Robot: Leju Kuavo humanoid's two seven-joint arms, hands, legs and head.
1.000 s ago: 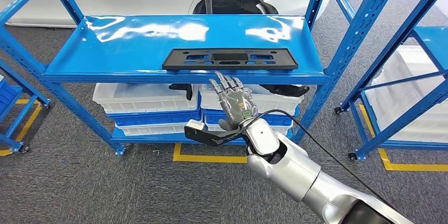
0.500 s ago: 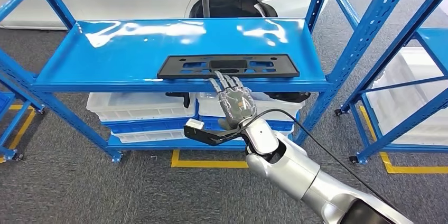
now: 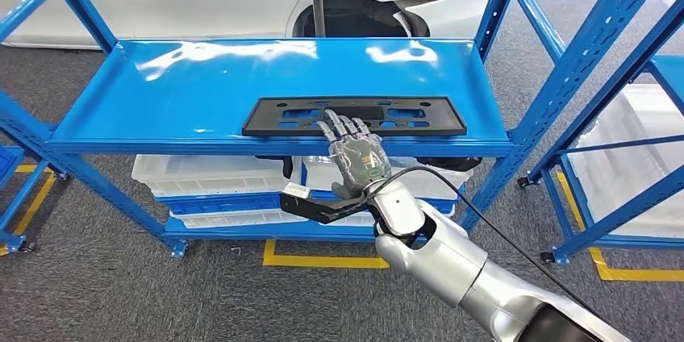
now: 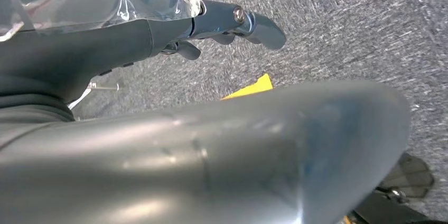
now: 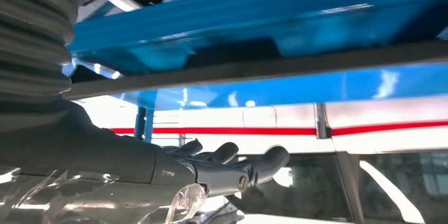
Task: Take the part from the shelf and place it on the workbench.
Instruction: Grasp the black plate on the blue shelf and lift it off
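Right hand (image 3: pixel 356 156) nearer shelved part (image 3: pixel 355 115)

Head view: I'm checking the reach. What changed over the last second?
The shelf came closer in view, and the right hand's fingertips now overlap the black plastic panel, fingers spread, nothing gripped. The camera shifted too. The panel stays flat on the blue shelf.

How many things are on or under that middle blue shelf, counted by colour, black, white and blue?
Black: 3, the part on the shelf, with the right hand's fingers stretched flat over its near edge, and 2 things in the bins below.
White: 4 bins below.
Blue: 2 bins stacked between those.
Total: 9.
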